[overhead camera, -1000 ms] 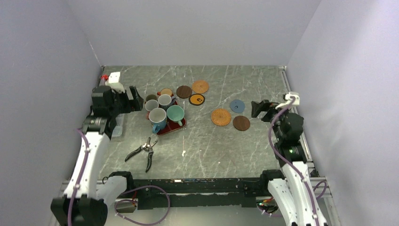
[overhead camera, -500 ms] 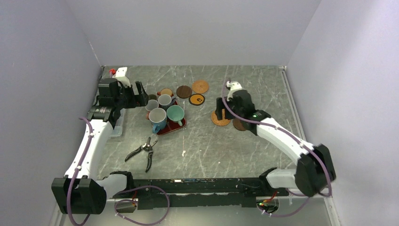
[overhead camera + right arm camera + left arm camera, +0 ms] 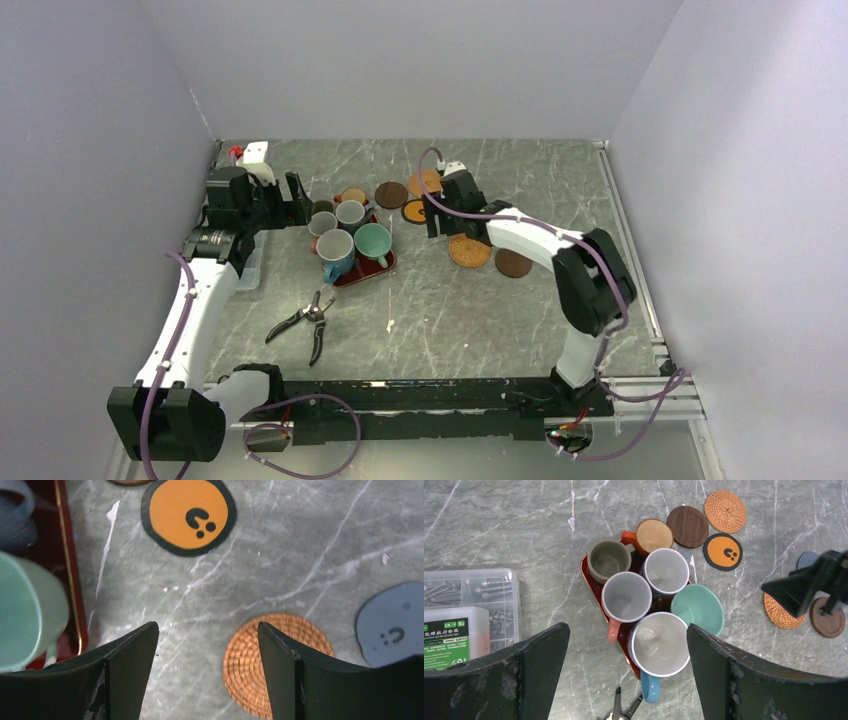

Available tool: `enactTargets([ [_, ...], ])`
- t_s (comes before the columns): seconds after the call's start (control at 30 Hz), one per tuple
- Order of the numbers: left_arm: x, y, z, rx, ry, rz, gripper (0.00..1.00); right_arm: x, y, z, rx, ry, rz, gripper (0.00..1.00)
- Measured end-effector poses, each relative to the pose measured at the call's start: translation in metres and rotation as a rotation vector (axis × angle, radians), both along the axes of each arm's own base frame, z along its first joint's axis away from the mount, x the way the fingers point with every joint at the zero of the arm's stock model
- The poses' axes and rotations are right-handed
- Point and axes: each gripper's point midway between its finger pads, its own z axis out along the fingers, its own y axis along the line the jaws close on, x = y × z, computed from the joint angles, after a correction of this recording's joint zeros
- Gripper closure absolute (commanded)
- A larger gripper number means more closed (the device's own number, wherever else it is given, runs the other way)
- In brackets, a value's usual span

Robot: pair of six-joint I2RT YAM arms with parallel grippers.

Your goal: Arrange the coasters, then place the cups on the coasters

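– Grey marbled table [image 3: 440, 300], pale walls all round. What are the fingers doing?
– The right gripper [image 3: 206, 626] has its fingers apart with nothing between them. It hangs over the coasters. The black coaster with the orange face [image 3: 187, 516] is near the top of its view, and a woven orange coaster [image 3: 277, 665] is at the bottom. The blue coaster [image 3: 395, 625] is at the right edge.
– Was it there before?
– No. A second ago that arm was folded back at the right side. Now it has swung to the middle, and its fingers have come in a bit. I think it is about to pick a coaster to move.
– And the other one?
– The left gripper [image 3: 625, 630] is wide open and holds nothing. It is above the cups [image 3: 666, 571], all six bunched on the red tray [image 3: 593, 587]. None sits on a coaster yet.
– Any words?
– A clear box [image 3: 469, 595] at the left has a green label. I can read "CR-V" and "S2". The rest is too small.
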Motion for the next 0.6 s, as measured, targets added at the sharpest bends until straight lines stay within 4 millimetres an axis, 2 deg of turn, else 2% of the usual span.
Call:
enactTargets([
  [0.33, 0.001, -0.007, -0.004, -0.001, 0.013, -0.020, 0.06, 0.069, 0.024, -0.029, -0.055, -0.028, -0.054, 0.20],
  [0.6, 0.002, -0.010, -0.008, -0.001, 0.025, -0.030, 0.06, 0.125, 0.027, -0.030, -0.044, -0.079, -0.093, 0.19],
])
